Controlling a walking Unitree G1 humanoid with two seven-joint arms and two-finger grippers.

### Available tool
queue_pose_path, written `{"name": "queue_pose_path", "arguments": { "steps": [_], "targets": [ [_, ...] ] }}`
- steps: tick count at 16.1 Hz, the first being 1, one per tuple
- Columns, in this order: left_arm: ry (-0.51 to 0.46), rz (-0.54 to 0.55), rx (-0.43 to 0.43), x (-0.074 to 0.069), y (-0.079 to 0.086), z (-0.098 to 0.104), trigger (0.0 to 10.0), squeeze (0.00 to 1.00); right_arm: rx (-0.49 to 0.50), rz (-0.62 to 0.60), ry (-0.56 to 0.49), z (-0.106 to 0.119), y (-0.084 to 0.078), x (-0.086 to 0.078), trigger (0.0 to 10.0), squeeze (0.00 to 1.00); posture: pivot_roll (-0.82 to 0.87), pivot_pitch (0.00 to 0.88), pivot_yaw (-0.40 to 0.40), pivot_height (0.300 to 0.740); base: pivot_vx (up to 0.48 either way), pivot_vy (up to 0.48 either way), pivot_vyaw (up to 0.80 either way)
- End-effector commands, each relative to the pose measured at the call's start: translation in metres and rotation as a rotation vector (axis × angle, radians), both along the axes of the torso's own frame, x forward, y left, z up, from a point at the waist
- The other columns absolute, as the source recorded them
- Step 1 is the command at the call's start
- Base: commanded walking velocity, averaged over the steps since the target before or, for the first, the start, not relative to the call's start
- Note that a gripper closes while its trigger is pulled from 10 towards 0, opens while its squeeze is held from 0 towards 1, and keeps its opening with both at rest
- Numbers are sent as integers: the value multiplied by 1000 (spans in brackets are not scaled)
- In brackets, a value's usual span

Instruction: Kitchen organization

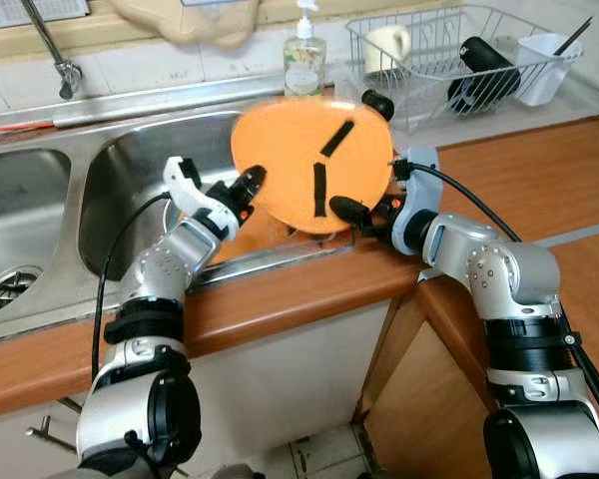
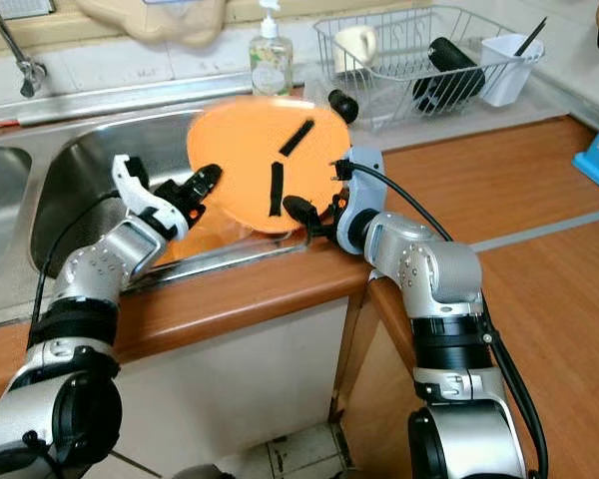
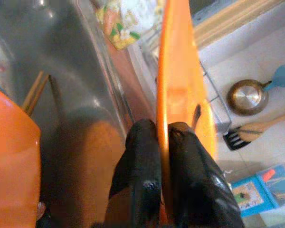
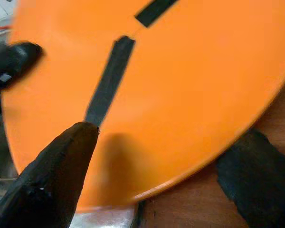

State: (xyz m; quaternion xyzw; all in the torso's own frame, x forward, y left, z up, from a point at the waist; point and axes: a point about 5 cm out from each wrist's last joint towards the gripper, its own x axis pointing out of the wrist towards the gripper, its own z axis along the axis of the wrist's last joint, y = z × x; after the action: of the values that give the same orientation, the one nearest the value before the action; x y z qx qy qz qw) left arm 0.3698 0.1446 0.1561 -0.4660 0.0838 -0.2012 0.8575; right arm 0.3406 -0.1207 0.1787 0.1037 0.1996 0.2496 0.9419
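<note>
A round orange plate (image 1: 299, 150) with two black tape strips (image 1: 319, 190) is held tilted on edge over the front right corner of the sink. My left gripper (image 1: 248, 186) is shut on the plate's left rim; the left wrist view shows a finger (image 3: 137, 161) pressed on each face. On the plate's right side my right gripper (image 4: 164, 137) stands open. One of its fingers (image 4: 61, 166) lies over the plate's face, and the other (image 4: 256, 175) sits past the rim, above the wooden counter.
A steel double sink (image 1: 130, 170) lies below the plate, with a faucet (image 1: 55, 50) at the back left. A soap bottle (image 1: 304, 55) and a wire dish rack (image 1: 424, 75) with a mug, a black bottle and a utensil cup stand behind. The wooden counter (image 1: 519, 170) stretches to the right.
</note>
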Motion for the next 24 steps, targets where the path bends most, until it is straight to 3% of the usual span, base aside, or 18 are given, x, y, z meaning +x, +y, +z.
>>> {"name": "queue_pose_path", "arguments": {
  "steps": [1, 9, 10, 12, 14, 21, 24],
  "targets": [
    [-10, 7, 7, -1, 3, 4, 0, 0, 0, 14, -42, 7, 4, 1, 10000, 0, -23, 0, 80, 740, 0, 0, 0],
    [-53, 44, -15, -8, 11, 22, 0, 0, -2, -8, -105, 19, 2, 3, 10000, 0, -22, 0, 82, 740, 0, 0, 0],
    [-117, 143, -22, -12, 40, 47, 0, 0, -2, 16, -173, 34, 3, -1, 10000, 0, -18, 0, 81, 740, 0, 0, 0],
    [-129, 193, -12, -15, 54, 54, 0, 0, -12, 36, -197, 38, 4, -3, 10000, 0, -11, 0, 76, 740, 0, 0, 0],
    [-130, 281, 14, -18, 79, 60, 0, 0, -56, 112, -234, 41, 11, -9, 10000, 0, -5, 0, 73, 740, 0, 0, 0],
    [7, 433, 159, -23, 102, 45, 0, 0, -147, 208, -266, 39, 16, -22, 10000, 0, -14, 0, 79, 740, 0, 0, 0],
    [102, 455, 225, -17, 101, 31, 0, 0, -215, 301, -271, 33, 21, -33, 10000, 0, -21, 0, 87, 740, 0, 0, 0]
  ]
}}
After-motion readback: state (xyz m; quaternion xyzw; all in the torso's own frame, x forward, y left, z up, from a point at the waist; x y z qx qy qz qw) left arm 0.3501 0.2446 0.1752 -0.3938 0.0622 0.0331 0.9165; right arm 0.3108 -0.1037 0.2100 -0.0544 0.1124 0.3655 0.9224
